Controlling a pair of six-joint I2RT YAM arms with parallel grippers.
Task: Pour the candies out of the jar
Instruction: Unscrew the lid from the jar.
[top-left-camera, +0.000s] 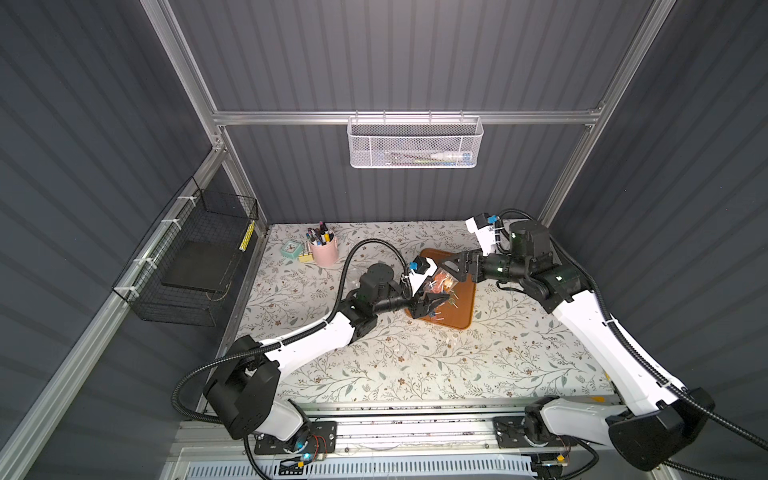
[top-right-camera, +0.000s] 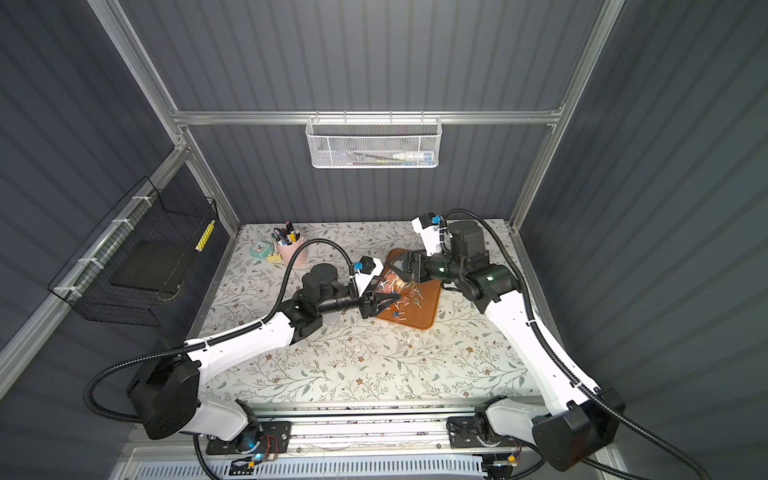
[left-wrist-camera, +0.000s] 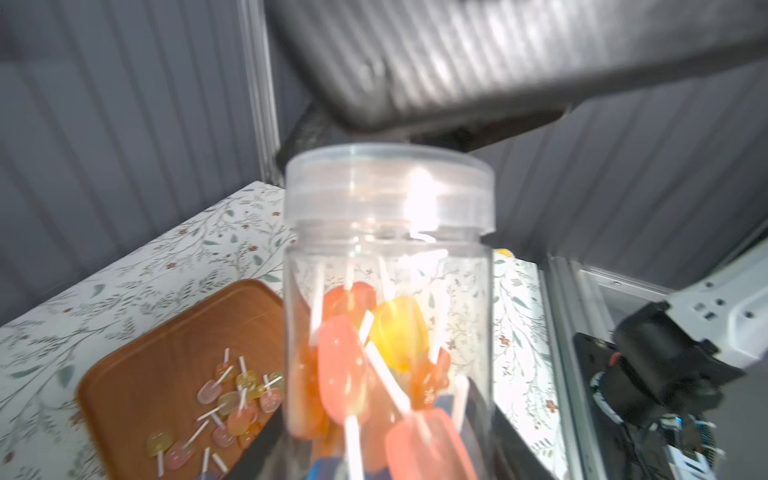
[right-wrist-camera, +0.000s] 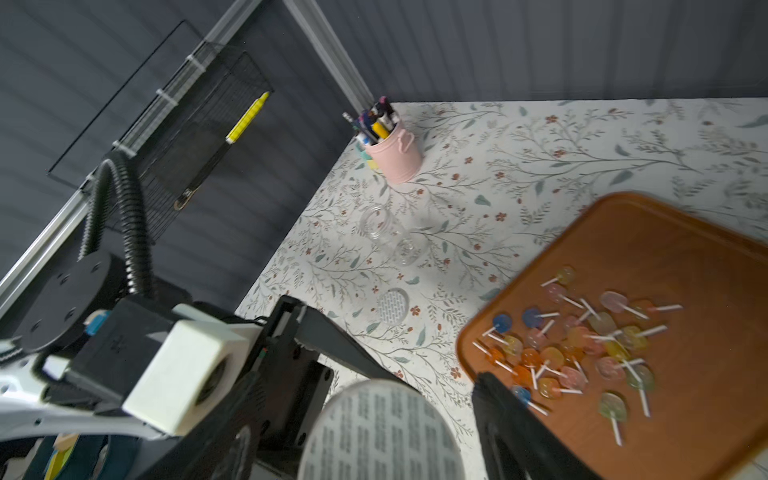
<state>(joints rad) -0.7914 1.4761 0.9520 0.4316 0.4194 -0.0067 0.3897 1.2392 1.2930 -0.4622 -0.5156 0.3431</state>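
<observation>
My left gripper (top-left-camera: 434, 305) (left-wrist-camera: 386, 451) is shut on a clear plastic jar (top-left-camera: 441, 286) (left-wrist-camera: 386, 266), held tilted over the brown tray (top-left-camera: 463, 309). Orange, pink and yellow candies (left-wrist-camera: 345, 365) on white sticks lie inside the jar. Its clear lid (left-wrist-camera: 388, 187) (right-wrist-camera: 380, 432) is on. My right gripper (top-left-camera: 453, 270) (right-wrist-camera: 365, 409) stands open round that lid, with a gap showing beside the lid. Several more candies (right-wrist-camera: 582, 353) (left-wrist-camera: 232, 399) lie scattered on the tray (right-wrist-camera: 706, 257).
A second clear jar (right-wrist-camera: 386, 232) lies empty on the floral table, with a loose lid (right-wrist-camera: 392, 306) near it. A pink pen cup (top-left-camera: 323, 251) and a teal clock (top-left-camera: 292, 249) stand at the back left. Wire baskets hang on the left wall (top-left-camera: 187, 266) and the back wall (top-left-camera: 415, 141).
</observation>
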